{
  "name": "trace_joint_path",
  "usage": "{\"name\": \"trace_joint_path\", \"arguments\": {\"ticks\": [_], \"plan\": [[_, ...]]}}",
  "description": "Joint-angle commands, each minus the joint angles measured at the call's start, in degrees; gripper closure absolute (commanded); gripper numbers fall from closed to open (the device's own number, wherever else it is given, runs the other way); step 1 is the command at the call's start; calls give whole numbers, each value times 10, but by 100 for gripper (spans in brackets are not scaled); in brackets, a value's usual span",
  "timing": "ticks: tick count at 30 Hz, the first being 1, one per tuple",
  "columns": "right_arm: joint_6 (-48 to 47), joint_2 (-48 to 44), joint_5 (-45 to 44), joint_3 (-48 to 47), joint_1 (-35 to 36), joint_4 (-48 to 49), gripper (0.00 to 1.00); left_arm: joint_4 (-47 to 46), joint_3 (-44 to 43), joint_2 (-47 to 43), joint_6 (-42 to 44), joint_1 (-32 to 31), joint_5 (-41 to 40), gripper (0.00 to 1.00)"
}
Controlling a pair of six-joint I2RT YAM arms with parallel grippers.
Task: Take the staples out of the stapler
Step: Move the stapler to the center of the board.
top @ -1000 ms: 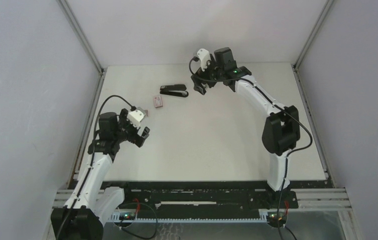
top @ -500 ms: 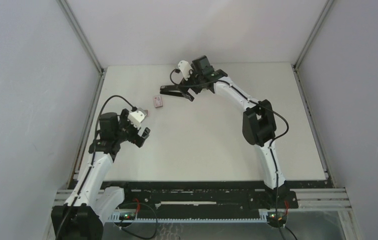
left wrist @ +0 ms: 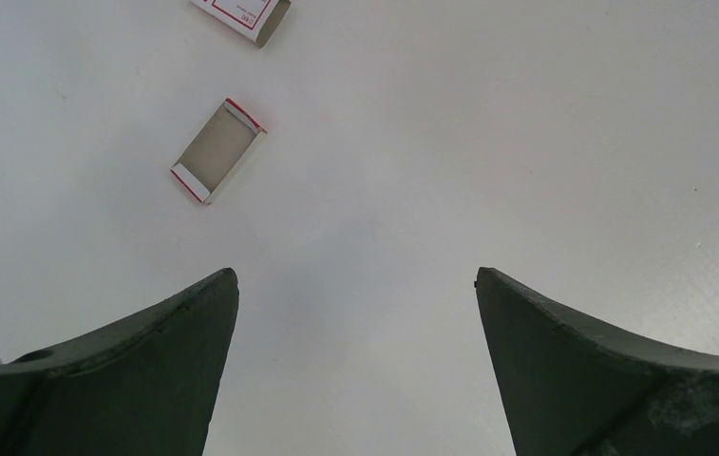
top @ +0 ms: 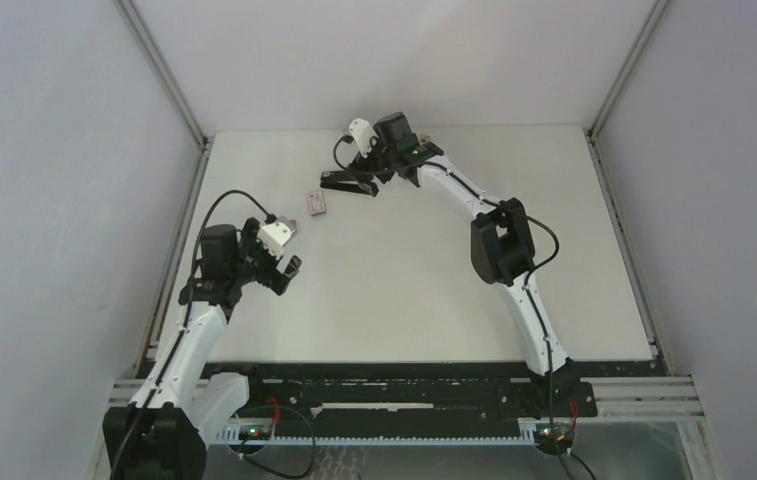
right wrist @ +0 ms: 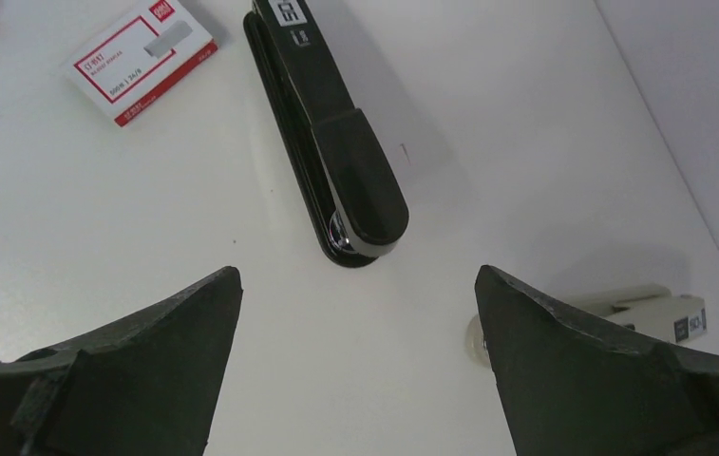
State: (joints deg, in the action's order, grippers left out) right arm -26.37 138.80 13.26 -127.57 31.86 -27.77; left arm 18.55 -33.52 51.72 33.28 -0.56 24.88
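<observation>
A black stapler (top: 344, 181) lies closed and flat on the white table at the back, left of the middle. In the right wrist view the stapler (right wrist: 331, 133) runs away from me, its rounded end nearest. My right gripper (right wrist: 355, 285) hangs open just short of that end, with nothing between its fingers; seen from above, the right gripper (top: 374, 181) is at the stapler's right end. My left gripper (top: 286, 267) is open and empty over the left side of the table, and the left gripper (left wrist: 355, 285) has only bare table under it. The staples are out of view.
A red-and-white staple box (right wrist: 141, 59) lies left of the stapler; from above, this box (top: 317, 203) is small and pinkish. An empty open cardboard tray (left wrist: 217, 152) lies ahead of the left gripper. A pale object with a black label (right wrist: 654, 309) sits partly behind my right finger, near the back wall.
The right arm has swung left and brought its gripper from beside the stapler's right end onto that end. The left arm has stayed put.
</observation>
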Motion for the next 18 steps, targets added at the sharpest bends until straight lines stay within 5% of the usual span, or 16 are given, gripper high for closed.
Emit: {"name": "trace_joint_path", "arguments": {"ticks": [1,9,18], "plan": [[25,16,51,-54,-7,32,7,-12,9,9,14,4,14,0],[39,56,126,-92,-24,25,13,-8,3,36,16,4,3,0],[27,83,112,-98,-27,45,12,-2,-4,53,16,4,-1,0]]}}
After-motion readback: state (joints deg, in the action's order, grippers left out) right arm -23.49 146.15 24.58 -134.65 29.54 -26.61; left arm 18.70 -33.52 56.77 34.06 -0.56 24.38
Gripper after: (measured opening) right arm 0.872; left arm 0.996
